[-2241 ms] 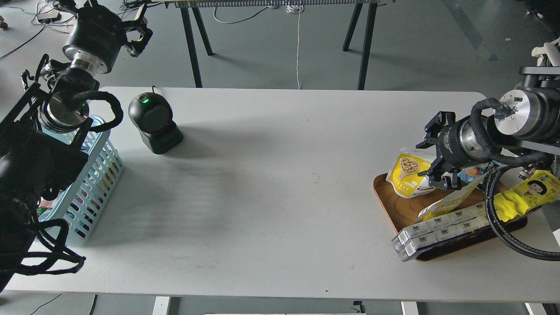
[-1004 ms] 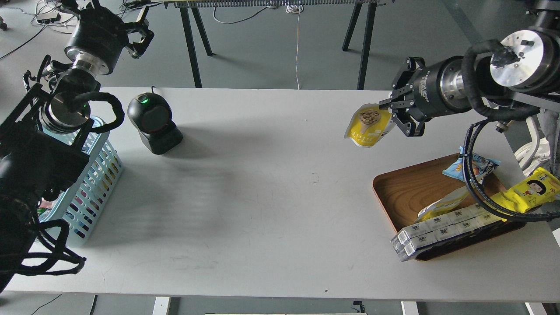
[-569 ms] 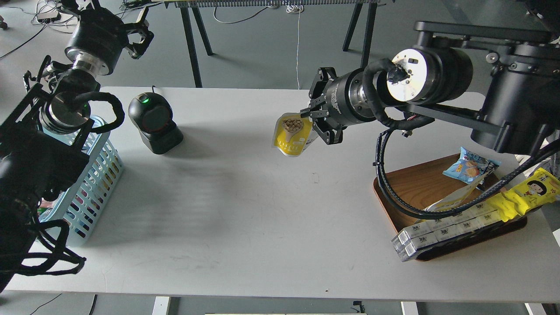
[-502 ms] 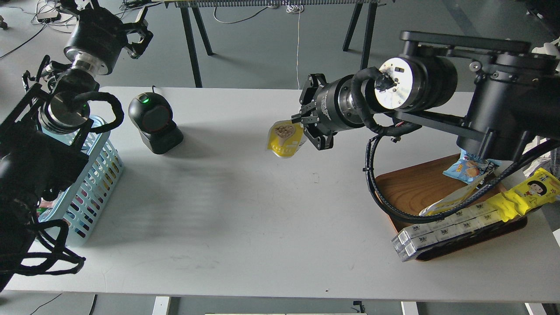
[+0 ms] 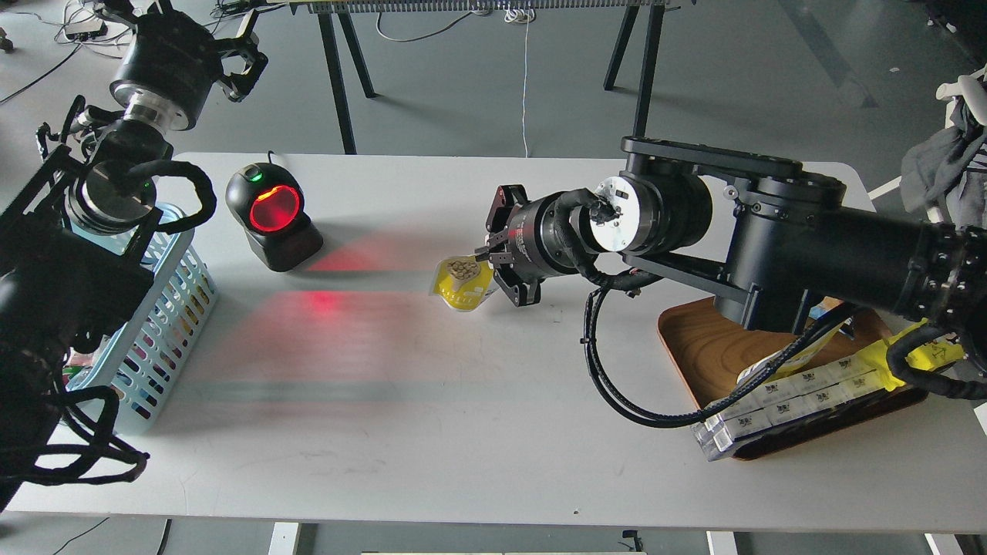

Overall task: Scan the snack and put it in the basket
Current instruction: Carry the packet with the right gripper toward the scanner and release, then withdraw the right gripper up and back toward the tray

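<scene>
My right gripper (image 5: 497,271) is shut on the snack (image 5: 460,284), a white and yellow pouch picturing a bowl of beige balls. It holds the pouch just above the table's middle, facing the black barcode scanner (image 5: 271,216), whose window glows red and throws red light on the table. The light blue basket (image 5: 166,308) stands at the table's left edge, partly behind my left arm. My left gripper (image 5: 245,63) is raised far back left, above the floor beyond the table; its fingers look spread with nothing in them.
A brown wooden tray (image 5: 713,354) at the right holds a row of white boxes (image 5: 779,405) and a yellow wrapper (image 5: 910,358), partly hidden by my right arm and its cables. Black table legs stand behind the table.
My right arm has carried the snack from the tray up and leftward across the table toward the scanner, lowering it. The scanner's window has turned from dark to glowing red. The left arm has not moved.
</scene>
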Controlling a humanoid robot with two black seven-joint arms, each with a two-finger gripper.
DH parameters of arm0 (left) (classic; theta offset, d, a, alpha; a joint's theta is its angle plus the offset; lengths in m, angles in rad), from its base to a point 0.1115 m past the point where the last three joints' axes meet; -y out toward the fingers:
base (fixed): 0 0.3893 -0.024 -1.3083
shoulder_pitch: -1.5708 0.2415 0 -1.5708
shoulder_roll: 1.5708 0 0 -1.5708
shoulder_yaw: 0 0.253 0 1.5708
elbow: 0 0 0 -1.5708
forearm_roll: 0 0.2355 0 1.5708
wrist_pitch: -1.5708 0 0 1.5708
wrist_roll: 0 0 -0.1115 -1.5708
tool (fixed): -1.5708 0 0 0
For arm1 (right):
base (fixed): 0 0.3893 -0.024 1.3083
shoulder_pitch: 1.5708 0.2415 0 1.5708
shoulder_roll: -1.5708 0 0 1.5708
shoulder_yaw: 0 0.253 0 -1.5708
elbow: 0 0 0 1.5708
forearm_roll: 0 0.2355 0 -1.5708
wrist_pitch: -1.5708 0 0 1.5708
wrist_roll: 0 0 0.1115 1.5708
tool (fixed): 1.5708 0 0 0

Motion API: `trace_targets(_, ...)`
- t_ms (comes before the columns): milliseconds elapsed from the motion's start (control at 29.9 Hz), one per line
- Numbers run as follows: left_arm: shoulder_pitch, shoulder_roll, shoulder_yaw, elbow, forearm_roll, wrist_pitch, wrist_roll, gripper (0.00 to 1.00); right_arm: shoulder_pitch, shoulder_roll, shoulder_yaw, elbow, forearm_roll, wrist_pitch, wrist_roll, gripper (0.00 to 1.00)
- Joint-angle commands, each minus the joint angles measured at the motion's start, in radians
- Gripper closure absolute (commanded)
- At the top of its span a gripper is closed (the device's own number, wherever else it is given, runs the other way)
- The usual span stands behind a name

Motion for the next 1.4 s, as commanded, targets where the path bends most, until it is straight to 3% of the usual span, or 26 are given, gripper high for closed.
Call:
trace_targets(0, 0.000, 0.001, 0.000, -0.002, 0.001, 0.001, 0.000, 0.00, -0.007, 0.004, 0.001, -0.010, -0.010, 0.000, 0.000, 0.72)
trace_targets(33, 0.000, 0.002, 0.000, 0.001, 0.000, 0.001, 0.000, 0.00, -0.007, 0.003, 0.001, -0.010, -0.010, 0.000, 0.002, 0.63)
trace_targets(100, 0.000, 0.002, 0.000, -0.002, 0.000, 0.001, 0.000, 0.00, -0.002, 0.003, 0.002, -0.013, -0.010, 0.000, 0.003, 0.26)
trace_targets(134, 0.000, 0.002, 0.000, -0.002, 0.001, 0.001, 0.001, 0.00, -0.001, 0.001, 0.011, -0.011, -0.010, 0.000, 0.003, 0.14)
trace_targets(167, 0.000, 0.004, 0.000, 0.001, 0.001, 0.001, 0.000, 0.00, -0.001, -0.003, 0.020, -0.011, -0.010, 0.000, 0.003, 0.09)
trace_targets(301, -0.003, 0.005, 0.000, 0.002, 0.004, 0.004, 0.005, 0.00, 0.007, -0.022, 0.063, -0.004, -0.011, 0.000, 0.003, 0.06)
trace_targets(602, -0.025, 0.056, 0.024, 0.009, 0.012, 0.029, 0.020, 0.00, 0.062, -0.186, 0.100, 0.054, -0.013, 0.000, 0.017, 0.06)
trace_targets(769, -0.107, 0.137, 0.208, 0.005, 0.056, 0.046, 0.015, 0.00, 0.042, -0.321, 0.215, 0.053, -0.014, 0.000, 0.063, 0.06)
trace_targets(870, -0.172, 0.195, 0.329, -0.003, 0.084, 0.047, 0.014, 0.00, -0.023, -0.397, 0.286, 0.016, -0.027, 0.000, 0.132, 0.06)
trace_targets(1004, -0.250, 0.277, 0.464, -0.005, 0.119, 0.041, 0.017, 0.00, -0.143, -0.460, 0.399, -0.097, -0.030, 0.223, 0.187, 0.06)
trace_targets(1171, -0.368, 0.384, 0.632, -0.089, 0.372, 0.001, 0.015, 0.00, -0.316, -0.433, 0.569, -0.367, -0.028, 0.626, 0.255, 0.06)
trace_targets(1271, -0.382, 0.510, 0.638, -0.286, 0.545, -0.025, 0.018, 0.00, -0.390, -0.353, 0.658, -0.470, -0.027, 0.847, 0.262, 0.06)
trace_targets(1371, -0.379, 0.649, 0.640, -0.539, 0.723, -0.031, 0.018, 0.00, -0.464, -0.333, 0.731, -0.476, -0.022, 0.961, 0.265, 0.05)
